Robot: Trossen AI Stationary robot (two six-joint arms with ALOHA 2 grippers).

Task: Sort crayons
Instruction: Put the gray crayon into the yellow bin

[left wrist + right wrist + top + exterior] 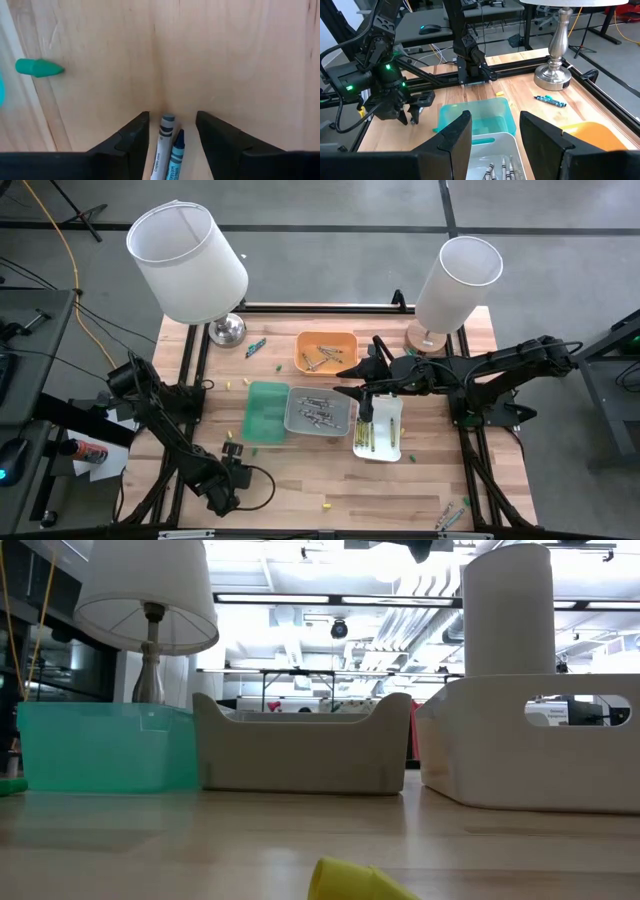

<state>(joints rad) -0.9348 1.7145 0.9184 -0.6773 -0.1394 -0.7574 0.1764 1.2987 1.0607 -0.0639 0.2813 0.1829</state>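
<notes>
Where lamps (190, 260) stand — wooden table (300, 480).

left gripper (172, 137) low, right gripper (492, 132) raised, both spread

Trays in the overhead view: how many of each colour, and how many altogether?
Orange tray: 1
Green tray: 1
Grey tray: 1
White tray: 1
Total: 4

Two lamps (190, 260) stand behind orange (326, 352), green (267, 413), grey (320, 412) trays.
</notes>
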